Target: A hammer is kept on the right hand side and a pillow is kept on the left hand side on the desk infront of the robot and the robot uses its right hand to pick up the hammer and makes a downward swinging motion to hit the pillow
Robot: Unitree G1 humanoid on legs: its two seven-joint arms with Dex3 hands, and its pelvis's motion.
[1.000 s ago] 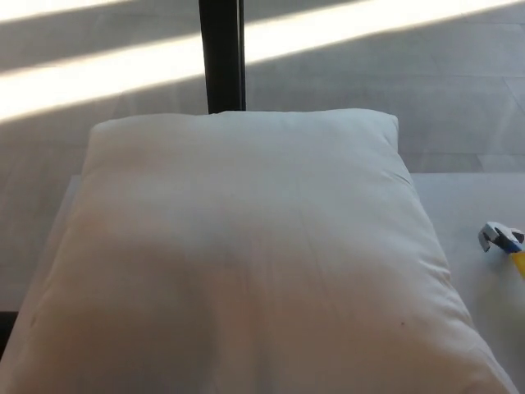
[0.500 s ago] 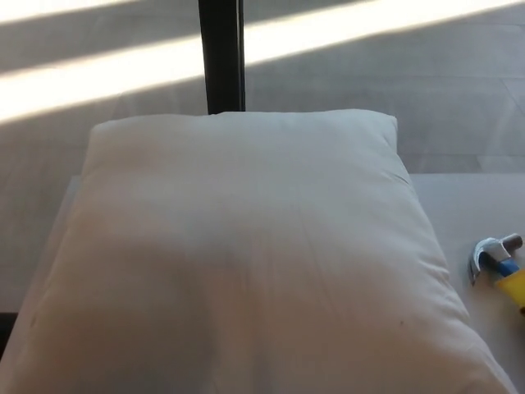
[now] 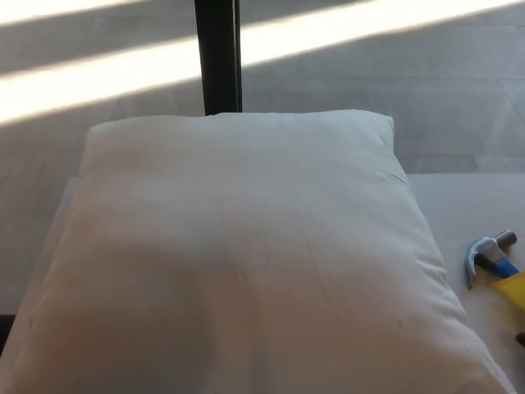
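A large white pillow (image 3: 246, 263) fills most of the head view, lying flat on the pale desk (image 3: 467, 205) and spreading from the left edge almost to the right. Its cover is smooth with faint creases, its far corners are rounded, and a soft shadow falls across its near left part. To the right of the pillow, at the picture's edge, sits the hammer (image 3: 492, 261): a grey metal head with a curved claw pointing down toward the pillow, a blue collar below the head, and a yellow handle that runs out of the frame at the right. The hammer head lies just beside the pillow's right edge, not touching it. Neither robot hand shows, so the state of their fingers cannot be told. Beyond the desk stands a dark vertical post (image 3: 218, 56) against a grey floor (image 3: 369, 74) crossed by bright bands of sunlight.
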